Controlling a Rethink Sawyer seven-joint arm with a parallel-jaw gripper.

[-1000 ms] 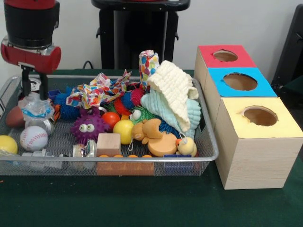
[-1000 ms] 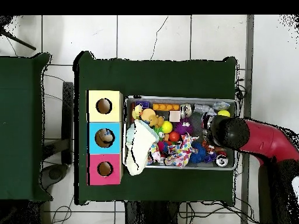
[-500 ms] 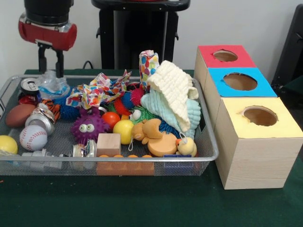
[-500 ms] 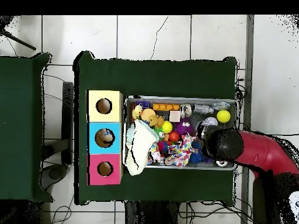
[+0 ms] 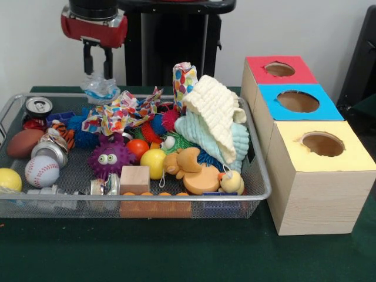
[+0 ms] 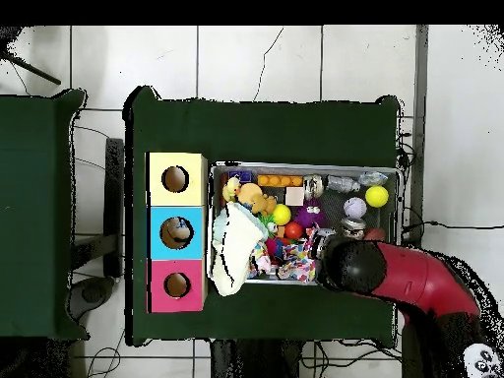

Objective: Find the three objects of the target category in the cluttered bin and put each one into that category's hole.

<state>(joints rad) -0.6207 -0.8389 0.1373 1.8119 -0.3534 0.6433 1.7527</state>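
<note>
Since a second ago the gripper (image 5: 98,66) has risen from the bin's far end and travelled toward the boxes, carrying a crumpled clear plastic bottle (image 5: 100,88) — its fingers closed on the bottle's top; the bottle hangs above the wire bin (image 5: 258,176) beside the colourful wrapping paper (image 5: 120,113); the blue box (image 5: 296,103) stands well apart.

From above, the wire bin (image 6: 306,167) sits on the green table (image 6: 266,128), packed with toys. Yellow ball (image 6: 376,196) is in the bin's top right corner, a pale cloth (image 6: 232,254) spills over its left edge. Three boxes run beside that edge: yellow (image 6: 176,178), blue (image 6: 176,232), pink (image 6: 176,285). The red arm (image 6: 418,280) covers the bin's bottom right.
</note>
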